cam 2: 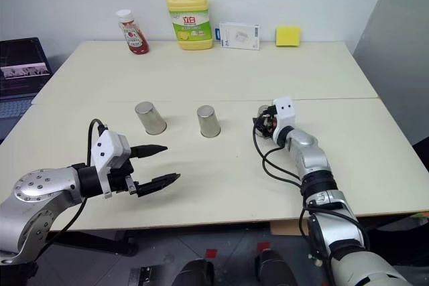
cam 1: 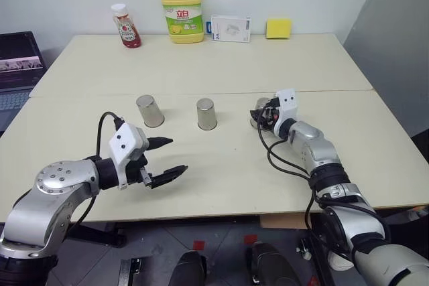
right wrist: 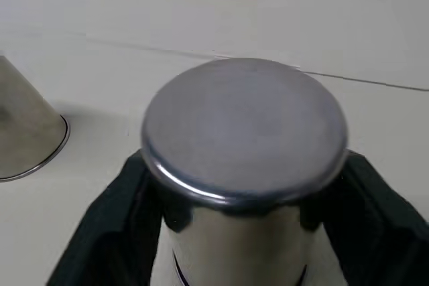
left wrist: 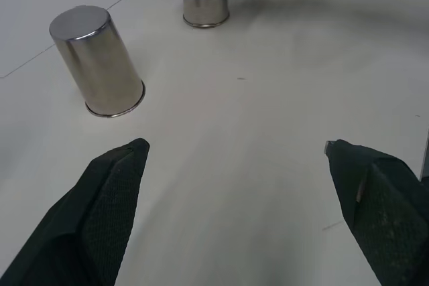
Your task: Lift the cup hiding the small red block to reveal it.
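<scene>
Table (cam 1: 201, 65): three upturned steel cups in a row across the middle. Right gripper (right wrist: 244, 192) clamped on the rightmost cup (right wrist: 244, 125), a finger on each side of its wall; cup upright, rim down, so the lift goes straight up. Left gripper (cam 1: 164, 159), fingers apart, hovers well short of the other two cups. Small red block hidden.

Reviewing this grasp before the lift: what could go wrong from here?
1. The right claw pinches a smooth, tapered steel cup by its sides; it could slip on the lift.
2. The middle cup stands close by; a sideways swing might knock it.
3. All three cups look alike, so this one may hide nothing.
</scene>
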You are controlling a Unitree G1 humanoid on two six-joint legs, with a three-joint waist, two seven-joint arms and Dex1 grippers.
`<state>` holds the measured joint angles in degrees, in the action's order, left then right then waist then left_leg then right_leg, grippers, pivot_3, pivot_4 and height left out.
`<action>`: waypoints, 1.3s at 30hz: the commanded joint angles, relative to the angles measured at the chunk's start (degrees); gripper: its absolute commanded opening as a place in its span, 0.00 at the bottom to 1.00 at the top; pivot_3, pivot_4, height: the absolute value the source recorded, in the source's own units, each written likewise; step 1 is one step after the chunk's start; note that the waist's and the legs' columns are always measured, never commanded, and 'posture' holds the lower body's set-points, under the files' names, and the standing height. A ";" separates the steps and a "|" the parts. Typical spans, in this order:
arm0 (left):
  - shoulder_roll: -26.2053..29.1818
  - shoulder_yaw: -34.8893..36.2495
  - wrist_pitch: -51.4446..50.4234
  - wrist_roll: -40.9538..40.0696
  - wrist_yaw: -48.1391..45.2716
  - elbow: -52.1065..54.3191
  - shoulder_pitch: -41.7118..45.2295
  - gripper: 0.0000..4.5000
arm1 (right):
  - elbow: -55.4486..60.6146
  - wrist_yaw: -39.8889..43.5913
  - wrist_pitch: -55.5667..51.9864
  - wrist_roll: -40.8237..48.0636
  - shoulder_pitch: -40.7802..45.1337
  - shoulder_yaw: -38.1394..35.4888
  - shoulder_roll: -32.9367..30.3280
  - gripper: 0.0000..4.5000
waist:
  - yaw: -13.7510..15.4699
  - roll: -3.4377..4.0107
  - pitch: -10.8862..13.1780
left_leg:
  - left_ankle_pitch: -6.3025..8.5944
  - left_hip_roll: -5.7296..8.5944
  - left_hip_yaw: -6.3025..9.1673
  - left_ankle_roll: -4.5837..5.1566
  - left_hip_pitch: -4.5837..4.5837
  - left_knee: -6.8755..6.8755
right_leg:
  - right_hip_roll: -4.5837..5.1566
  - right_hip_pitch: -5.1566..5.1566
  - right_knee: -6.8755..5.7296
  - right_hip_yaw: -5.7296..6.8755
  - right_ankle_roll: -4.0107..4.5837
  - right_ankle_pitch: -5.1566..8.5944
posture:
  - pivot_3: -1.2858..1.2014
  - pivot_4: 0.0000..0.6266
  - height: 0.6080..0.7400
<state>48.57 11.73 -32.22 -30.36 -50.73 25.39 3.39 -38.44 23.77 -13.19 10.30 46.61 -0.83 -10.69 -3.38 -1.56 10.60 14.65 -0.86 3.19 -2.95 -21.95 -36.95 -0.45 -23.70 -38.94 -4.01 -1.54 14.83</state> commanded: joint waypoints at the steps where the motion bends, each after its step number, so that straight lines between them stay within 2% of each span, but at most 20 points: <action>1: 0.41 0.90 -0.02 -0.63 0.33 2.22 1.00 1.00 | 7.94 0.87 1.19 0.78 -0.43 -0.87 -0.21 0.60 | 0.01 0.01 0.00 | 0.00 0.00 0.01 0.00 0.00 0.00 | 0.00 0.00 -0.01 0.00 0.00 0.00 | 0.52 0.24 1.00; 5: 0.25 0.84 -0.48 -0.90 0.71 2.64 1.17 1.00 | 18.79 -1.40 -1.06 -0.51 -2.82 -1.11 -2.29 0.60 | 0.03 0.01 0.01 | 0.00 0.00 0.01 0.00 -0.01 0.00 | 0.00 -0.01 -0.01 0.00 0.00 0.00 | 0.52 0.24 1.00; 11: -0.21 0.56 -1.21 -1.37 1.10 3.58 0.50 1.00 | 33.18 -5.48 -12.97 -0.94 -10.18 -2.47 -6.78 0.60 | 0.31 0.00 0.00 | 0.00 0.02 0.07 0.00 -0.07 0.00 | 0.03 -0.02 0.01 0.03 -0.01 0.01 | 0.52 0.24 1.00; 20: -0.47 -1.18 -0.55 -0.95 0.63 2.06 2.47 1.00 | 23.63 -12.64 -12.61 -2.47 -10.32 -4.48 -3.61 0.60 | -0.50 0.01 0.01 | -0.01 -0.05 -0.05 0.01 0.05 -0.02 | -0.07 -0.03 -0.07 -0.06 -0.24 0.13 | 0.52 0.24 1.00; 22: -0.29 -1.00 -0.28 -0.86 0.32 1.86 2.23 1.00 | 21.21 -14.02 -11.71 -1.37 -9.47 -6.32 -2.65 0.76 | -0.48 0.02 0.01 | -0.01 -0.05 -0.04 0.00 0.03 -0.01 | -0.08 -0.03 -0.07 -0.05 -0.23 0.12 | 0.52 0.24 1.00; 24: -0.13 -0.60 -0.13 -0.83 0.08 1.81 1.79 1.00 | 20.27 -14.16 -11.84 0.06 -9.11 -7.97 -1.92 0.86 | -0.42 0.01 0.01 | 0.00 -0.04 -0.04 0.00 0.00 0.00 | -0.08 -0.04 -0.03 -0.06 -0.23 0.13 | 0.52 0.24 1.00; 25: -0.10 -0.30 -0.16 -0.81 0.11 1.81 1.58 1.00 | 20.71 -13.79 -11.97 0.67 -9.16 -8.44 -1.74 0.89 | -0.39 0.02 0.01 | 0.00 -0.03 -0.04 0.00 -0.01 0.00 | -0.07 -0.04 -0.02 -0.06 -0.23 0.12 | 0.52 0.24 1.00; 26: -0.16 0.09 -0.29 -0.85 0.25 1.82 1.36 1.00 | 21.41 -13.51 -12.12 1.03 -9.30 -8.73 -1.63 0.97 | -0.36 0.01 0.01 | 0.00 -0.02 -0.04 0.00 -0.04 0.00 | -0.05 -0.04 -0.01 -0.06 -0.22 0.12 | 0.52 0.24 1.00; 27: -0.31 0.58 -0.37 -0.82 0.60 1.66 1.24 1.00 | 22.62 -13.13 -12.23 1.54 -9.48 -8.97 -1.59 0.99 | -0.35 0.01 0.01 | 0.00 -0.01 -0.04 0.00 -0.04 0.00 | -0.04 -0.04 0.00 -0.06 -0.20 0.11 | 0.52 0.24 1.00; 35: 0.61 5.61 -4.22 0.77 7.31 0.29 1.18 1.00 | 42.39 -7.25 -7.21 3.84 -15.49 -8.88 -5.36 0.99 | -0.16 0.05 0.03 | 0.00 -0.04 0.01 0.00 -0.05 0.02 | -0.04 -0.06 -0.01 -0.03 -0.24 0.14 | 0.52 0.24 1.00; 39: 3.79 9.43 -5.39 1.85 6.66 0.37 -1.61 1.00 | 55.31 2.75 -14.47 11.62 -22.13 -8.72 -12.32 0.99 | 0.05 0.06 0.04 | 0.00 -0.03 0.00 0.00 -0.06 0.02 | -0.04 -0.06 0.03 -0.03 -0.24 0.14 | 0.52 0.24 1.00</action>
<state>50.69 17.49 -37.18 -28.97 -43.96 24.85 2.48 9.80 21.35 -24.16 17.36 26.19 -8.90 -20.31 -3.33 -1.50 10.64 14.65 -0.89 3.19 -2.95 -22.02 -36.91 -0.47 -23.76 -38.91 -4.05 -1.78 14.98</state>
